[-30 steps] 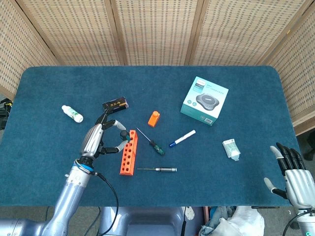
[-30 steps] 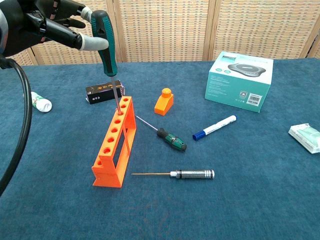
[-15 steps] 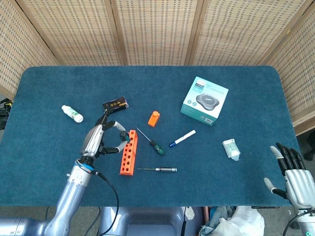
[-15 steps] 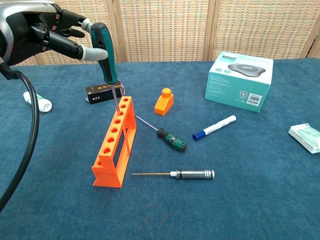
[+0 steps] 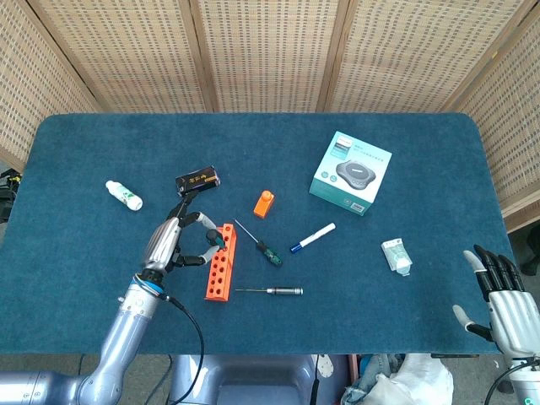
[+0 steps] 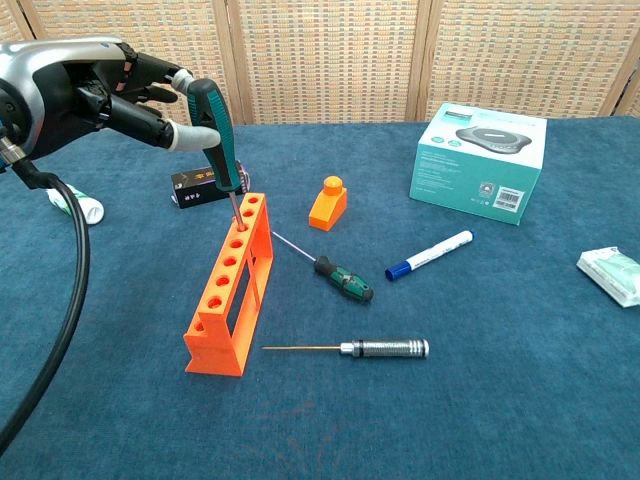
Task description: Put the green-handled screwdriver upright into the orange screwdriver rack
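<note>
Nearest the robot, at the table's front right corner in the head view, the right hand (image 5: 499, 302) is held in the air with its fingers spread, holding nothing; the chest view does not show it. Just beyond the front edge lies a steel-handled driver (image 6: 358, 348), its thin shaft pointing at the base of the rack (image 6: 231, 285).

That rack is a bright orange strip with a row of round holes along its top, standing on two end legs, open underneath, and running away from the robot. Above its far end the left hand (image 6: 118, 93) pinches the screwdriver (image 6: 219, 133) between thumb and fingertips. The tool has a fat handle in dark green with black grip panels and a thin silver shaft. It stands nearly upright, leaning slightly left at the top, with its tip down in one of the holes at the rack's far end; how deep it sits cannot be told.

Right of the rack a smaller green-and-black driver (image 6: 336, 275) lies flat on the blue cloth (image 6: 480, 400), and past it a white marker (image 6: 429, 254) with a blue cap. Further right a small pale packet (image 6: 613, 273) sits at the picture's edge. Behind the rack are a black box (image 6: 197, 186), an orange block (image 6: 328, 203) and a white bottle (image 6: 78, 207). Farthest back stands a teal carton (image 6: 482, 162).
</note>
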Available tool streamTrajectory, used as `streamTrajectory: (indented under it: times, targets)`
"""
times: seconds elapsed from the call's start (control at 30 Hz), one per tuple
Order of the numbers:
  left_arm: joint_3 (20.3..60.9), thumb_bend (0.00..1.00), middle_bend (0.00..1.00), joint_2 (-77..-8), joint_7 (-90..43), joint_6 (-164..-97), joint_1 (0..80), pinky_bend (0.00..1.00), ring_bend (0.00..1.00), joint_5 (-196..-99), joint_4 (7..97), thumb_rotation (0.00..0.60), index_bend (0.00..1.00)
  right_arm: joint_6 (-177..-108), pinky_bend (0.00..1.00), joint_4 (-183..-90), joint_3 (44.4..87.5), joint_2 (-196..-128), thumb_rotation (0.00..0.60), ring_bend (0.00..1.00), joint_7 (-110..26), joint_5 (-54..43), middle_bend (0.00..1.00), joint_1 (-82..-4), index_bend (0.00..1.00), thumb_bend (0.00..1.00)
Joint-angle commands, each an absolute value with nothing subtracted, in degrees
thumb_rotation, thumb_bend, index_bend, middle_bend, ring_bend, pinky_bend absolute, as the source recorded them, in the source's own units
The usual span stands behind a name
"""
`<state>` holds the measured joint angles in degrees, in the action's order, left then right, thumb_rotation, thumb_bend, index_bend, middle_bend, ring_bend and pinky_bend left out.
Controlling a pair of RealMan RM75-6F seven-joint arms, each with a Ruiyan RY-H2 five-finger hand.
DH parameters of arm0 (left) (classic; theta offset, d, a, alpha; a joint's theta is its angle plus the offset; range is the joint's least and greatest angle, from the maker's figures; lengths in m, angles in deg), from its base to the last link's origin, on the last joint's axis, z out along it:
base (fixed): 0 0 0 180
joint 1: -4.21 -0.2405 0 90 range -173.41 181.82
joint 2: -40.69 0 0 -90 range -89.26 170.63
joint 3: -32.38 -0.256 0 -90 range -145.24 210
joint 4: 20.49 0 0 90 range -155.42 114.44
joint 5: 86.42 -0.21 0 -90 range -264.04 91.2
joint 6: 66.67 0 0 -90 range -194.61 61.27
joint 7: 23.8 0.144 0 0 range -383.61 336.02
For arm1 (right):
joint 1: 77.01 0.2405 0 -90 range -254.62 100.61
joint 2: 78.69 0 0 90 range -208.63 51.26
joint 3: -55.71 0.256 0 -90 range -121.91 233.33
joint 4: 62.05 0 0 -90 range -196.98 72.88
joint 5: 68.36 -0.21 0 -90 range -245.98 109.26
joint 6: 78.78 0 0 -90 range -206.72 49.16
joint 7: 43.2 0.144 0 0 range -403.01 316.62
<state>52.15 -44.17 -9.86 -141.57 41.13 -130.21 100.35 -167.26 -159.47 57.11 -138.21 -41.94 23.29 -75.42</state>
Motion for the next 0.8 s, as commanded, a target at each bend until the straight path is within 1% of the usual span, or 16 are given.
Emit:
streamTrajectory:
  times: [0.03,0.43,0.8]
  targets:
    - [51.9,0.37,0.01,-44.5,-9.7,-141.5,41.3,0.0,0.0,-130.1,100.0,0.6,0.57,-167.4,0.0,-159.5,57.1,-138.2,0.6,0.0,-42.0,23.4,0.0,-75.4,0.0,0.26]
    - [51.0,0.36,0.01,-45.6,-9.3,-140.8,41.5,0.0,0.0,-128.6,97.9,0.6,0.57,-167.3,0.0,-159.4,57.1,-138.2,0.6,0.0,-41.8,23.3,0.0,-75.4,0.0,0.26]
    - [49.2,0.37,0.01,-46.2,-10.0,-139.1,40.9,0.0,0.0,-128.2,95.5,0.6,0.57,-167.3,0.0,-159.5,57.1,-138.3,0.6,0.0,-42.1,23.4,0.0,-75.4,0.0,0.26]
